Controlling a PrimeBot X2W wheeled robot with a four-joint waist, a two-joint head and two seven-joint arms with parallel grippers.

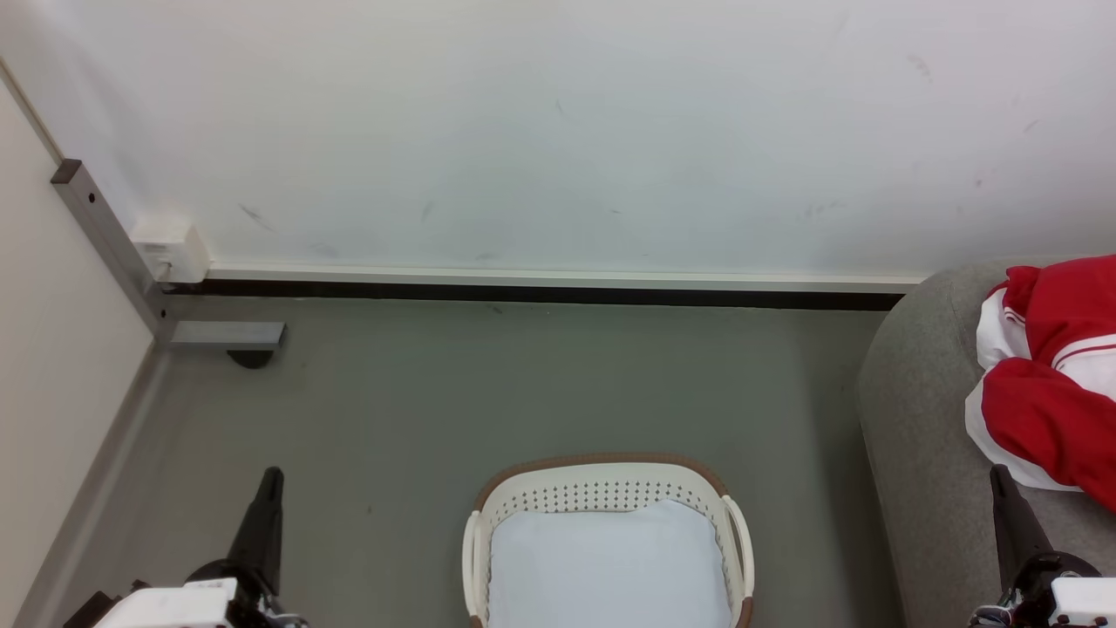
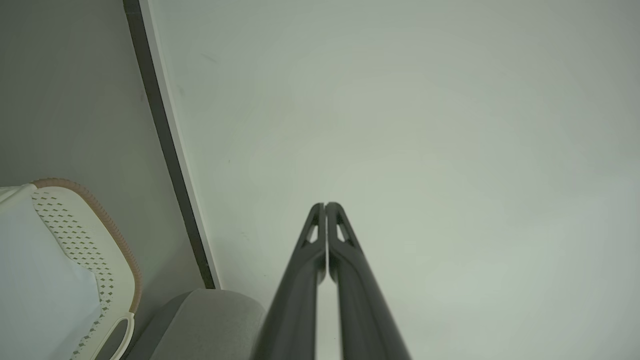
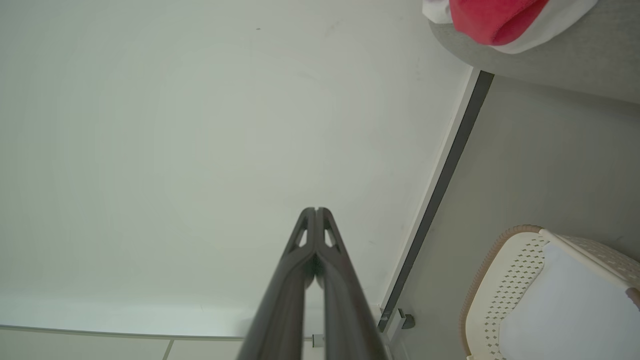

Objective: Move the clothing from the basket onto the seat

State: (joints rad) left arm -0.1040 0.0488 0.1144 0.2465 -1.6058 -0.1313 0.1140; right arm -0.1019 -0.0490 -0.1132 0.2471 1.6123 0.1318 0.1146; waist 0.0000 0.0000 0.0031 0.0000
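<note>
**Clothing is on the seat, and the basket looks emptied**

The wall and the grey floor take most of the head view. At the right stands the seat, and its rounded grey edge is turned toward the basket. On the seat lies the clothing, a loose heap of red and white cloth that rests fully on the upholstery. The picture's right edge cuts the heap, so I cannot tell if it is one garment or two, and I can read no lettering on it.

The basket stands on the floor, well apart from the seat and in front of the robot. Inside it I see the flat pale cushion and no red cloth. The bottom edge of the picture hides its near part.

The left end effector is over the floor to the left of the basket. The right end effector is over the seat, just beside the heap. Both are clenched: in each wrist view the two fingers press together at the tips and nothing is between them.

In my judgement the task is finished or almost finished. What is left is to check the hidden near part of the basket.
</note>
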